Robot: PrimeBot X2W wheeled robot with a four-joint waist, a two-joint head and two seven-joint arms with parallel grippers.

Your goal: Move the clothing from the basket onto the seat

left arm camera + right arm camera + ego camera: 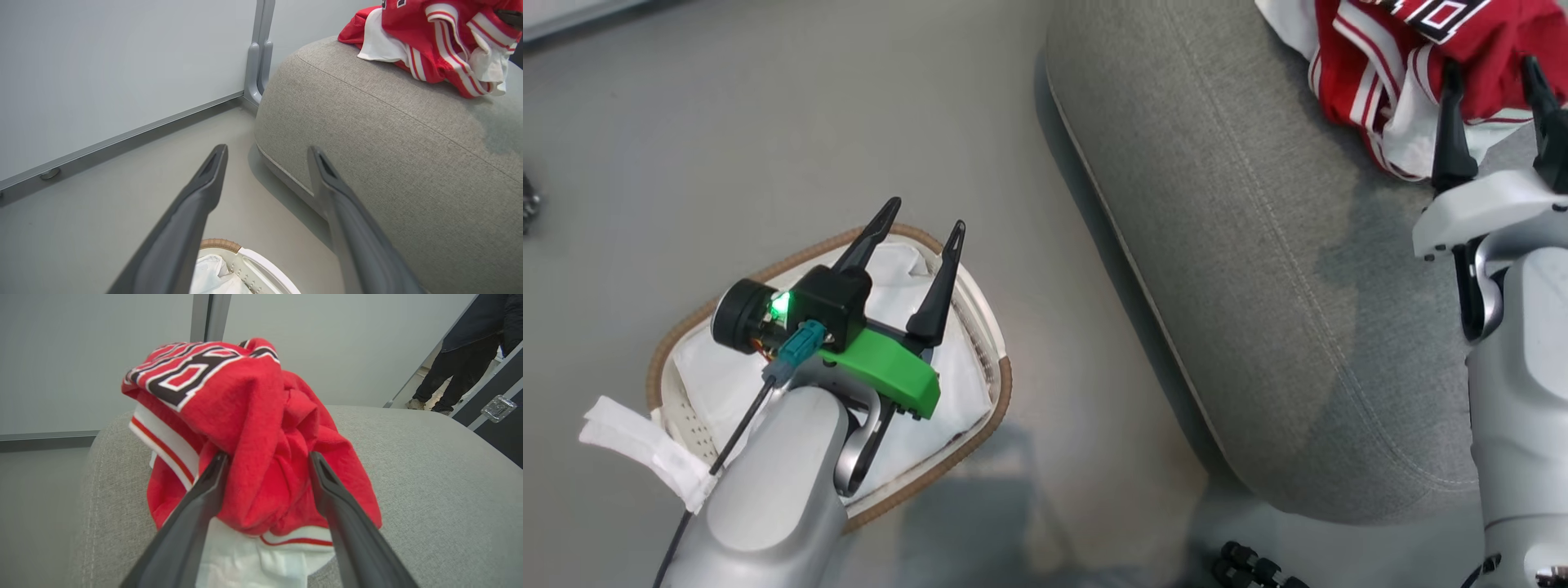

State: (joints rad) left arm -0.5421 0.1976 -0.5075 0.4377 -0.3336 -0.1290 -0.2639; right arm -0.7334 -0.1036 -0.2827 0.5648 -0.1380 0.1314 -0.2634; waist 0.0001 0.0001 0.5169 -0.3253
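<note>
Clothing (1413, 49) is lying bunched on the seat (1258, 245), at the head view's top right. Right gripper (1490, 65) is sitting with jaws spread wide and red fabric bulging between its fingers. Left gripper (927, 212) is hovering over the basket (1005, 384) on the floor, jaws wide too, gripping nothing. White liner (719, 367) is showing inside.

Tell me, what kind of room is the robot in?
Probably a test room dressed up like a living room: a big grey fabric sofa with red sports jerseys heaped on it, a white laundry basket on the bare grey floor, and plain panel walls with metal frames.
</note>
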